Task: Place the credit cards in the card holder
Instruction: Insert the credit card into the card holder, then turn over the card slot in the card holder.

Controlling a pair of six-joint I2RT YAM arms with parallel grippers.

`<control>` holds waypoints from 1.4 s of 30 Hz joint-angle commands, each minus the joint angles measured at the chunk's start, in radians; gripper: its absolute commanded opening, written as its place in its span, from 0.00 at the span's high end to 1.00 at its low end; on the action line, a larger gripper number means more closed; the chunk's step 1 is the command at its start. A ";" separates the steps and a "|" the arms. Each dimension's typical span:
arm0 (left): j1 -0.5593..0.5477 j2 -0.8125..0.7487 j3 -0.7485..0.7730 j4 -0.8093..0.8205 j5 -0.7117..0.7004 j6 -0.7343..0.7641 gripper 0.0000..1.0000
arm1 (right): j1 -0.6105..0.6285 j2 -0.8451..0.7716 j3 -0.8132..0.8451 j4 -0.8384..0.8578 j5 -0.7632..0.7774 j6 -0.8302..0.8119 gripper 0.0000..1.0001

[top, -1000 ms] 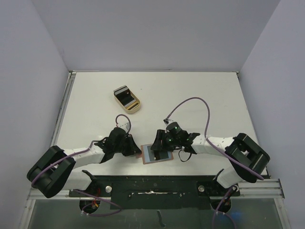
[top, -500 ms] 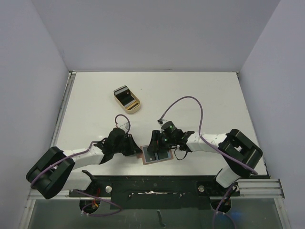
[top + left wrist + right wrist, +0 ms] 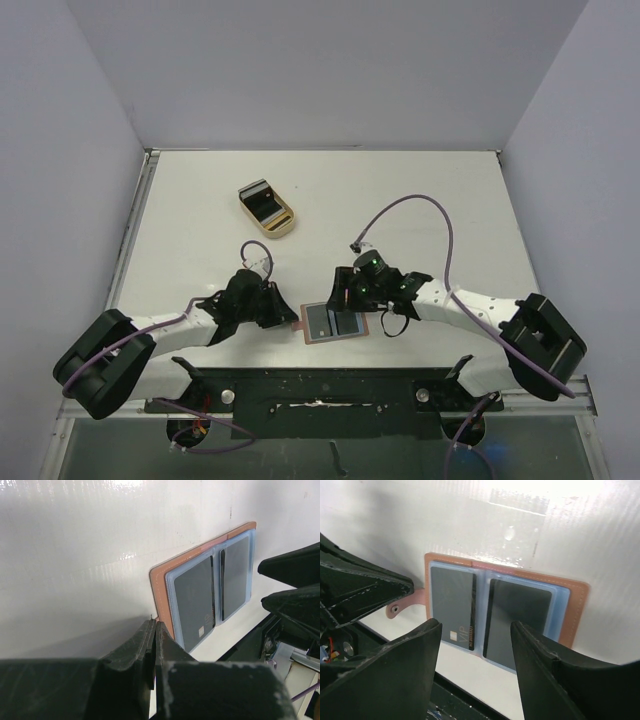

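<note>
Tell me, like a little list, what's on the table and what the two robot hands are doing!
card holder: brown leather-like bifold wallet, lying open at the near edge of the white table
pockets: a dark plastic card in one, another dark card in the other
left gripper: shut, tip beside the wallet's corner
right gripper: open, over the wallet
other thing: tan oval tray, farther back, away from both arms

Overhead from behind, wrist views close, sharing card holder (image 3: pixel 577 612)
</note>
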 commanded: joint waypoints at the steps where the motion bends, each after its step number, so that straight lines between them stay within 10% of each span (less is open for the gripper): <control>1: -0.004 -0.029 -0.001 0.053 -0.004 0.007 1.00 | -0.008 -0.033 -0.013 -0.032 0.052 -0.008 0.42; 42: -0.008 -0.025 -0.007 0.079 -0.003 0.009 1.00 | 0.012 0.036 -0.061 0.101 0.007 -0.011 0.40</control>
